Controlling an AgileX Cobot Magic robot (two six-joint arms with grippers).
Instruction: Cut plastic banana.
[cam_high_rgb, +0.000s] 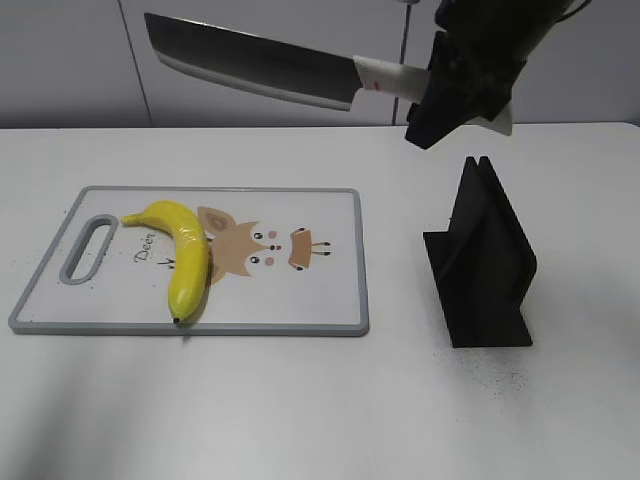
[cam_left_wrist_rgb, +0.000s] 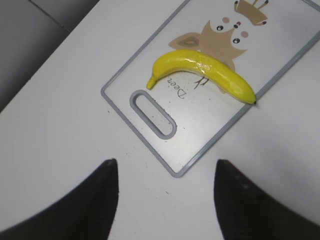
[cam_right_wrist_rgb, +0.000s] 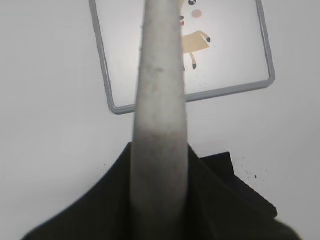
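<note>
The plastic banana (cam_high_rgb: 182, 255) is glossy yellow and curved. It lies on the left half of the white cutting board (cam_high_rgb: 330, 300), next to the handle slot; it also shows in the left wrist view (cam_left_wrist_rgb: 202, 70). My right gripper (cam_high_rgb: 455, 90) is shut on the white handle of a dark-bladed knife (cam_high_rgb: 250, 60). It holds the knife high above the board, blade pointing left; the handle fills the right wrist view (cam_right_wrist_rgb: 160, 110). My left gripper (cam_left_wrist_rgb: 165, 200) is open and empty above the table by the board's handle corner. It is out of the exterior view.
A black knife stand (cam_high_rgb: 485, 265) stands on the white table to the right of the board; its edge shows in the right wrist view (cam_right_wrist_rgb: 235, 185). The board (cam_left_wrist_rgb: 165, 150) has a grey rim and a cartoon deer print.
</note>
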